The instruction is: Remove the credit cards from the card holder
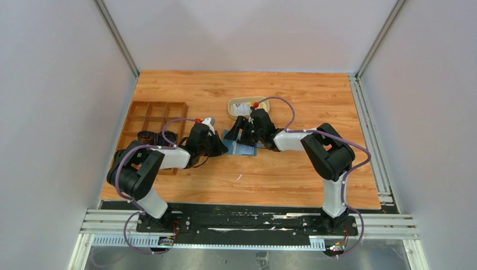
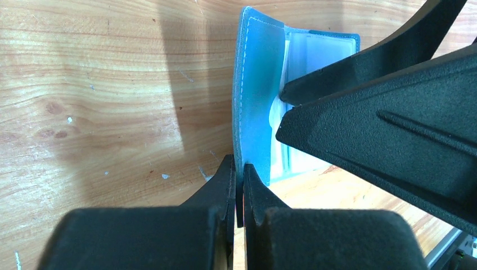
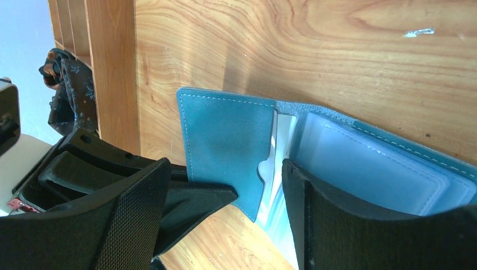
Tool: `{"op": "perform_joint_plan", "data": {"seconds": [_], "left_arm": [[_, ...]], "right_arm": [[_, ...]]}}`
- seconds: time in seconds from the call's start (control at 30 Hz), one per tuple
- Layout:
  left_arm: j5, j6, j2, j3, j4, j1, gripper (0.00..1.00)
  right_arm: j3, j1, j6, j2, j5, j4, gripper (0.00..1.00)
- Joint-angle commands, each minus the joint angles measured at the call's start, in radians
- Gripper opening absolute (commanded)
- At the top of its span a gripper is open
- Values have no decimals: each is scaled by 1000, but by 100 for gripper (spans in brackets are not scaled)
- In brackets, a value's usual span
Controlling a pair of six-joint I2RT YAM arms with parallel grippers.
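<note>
The teal-blue card holder [image 1: 241, 148] lies open mid-table. One flap [image 2: 259, 95] stands raised. My left gripper [image 2: 241, 175] is shut on that flap's lower edge, also seen in the top view [image 1: 220, 144]. My right gripper [image 3: 225, 166] is open, with both fingers [image 3: 135, 219] on the inner side of the flap [image 3: 228, 140]. One finger [image 3: 343, 225] rests by the clear-blue pockets [image 3: 365, 163]. A pale edge of the credit cards [image 3: 279, 140] shows at the pocket notch between flap and pockets. In the left wrist view the right gripper's fingers [image 2: 388, 135] hide much of the inside.
An oval beige tray [image 1: 239, 106] holding a small item sits just behind the wallet. A brown wooden compartment box [image 1: 152, 119] stands at the left, with a dark patterned thing [image 3: 64, 90] at its near end. Grey walls enclose the table.
</note>
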Motion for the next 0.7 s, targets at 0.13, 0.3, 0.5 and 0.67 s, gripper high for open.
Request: {"op": "perform_joint_plan", "data": {"seconds": [0.13, 0.3, 0.5, 0.67], "left_arm": [[-45, 25, 32, -77, -226, 7, 0], [-6, 1, 20, -75, -211, 7, 0], [16, -15, -6, -72, -211, 7, 0], [52, -23, -30, -76, -200, 12, 0]], "right_arm": [[-23, 10, 142, 91, 6, -87, 77], [-53, 13, 199, 101, -41, -15, 77], [-79, 5, 232, 101, -107, 70, 77], [-83, -5, 220, 105, -171, 138, 77]]}}
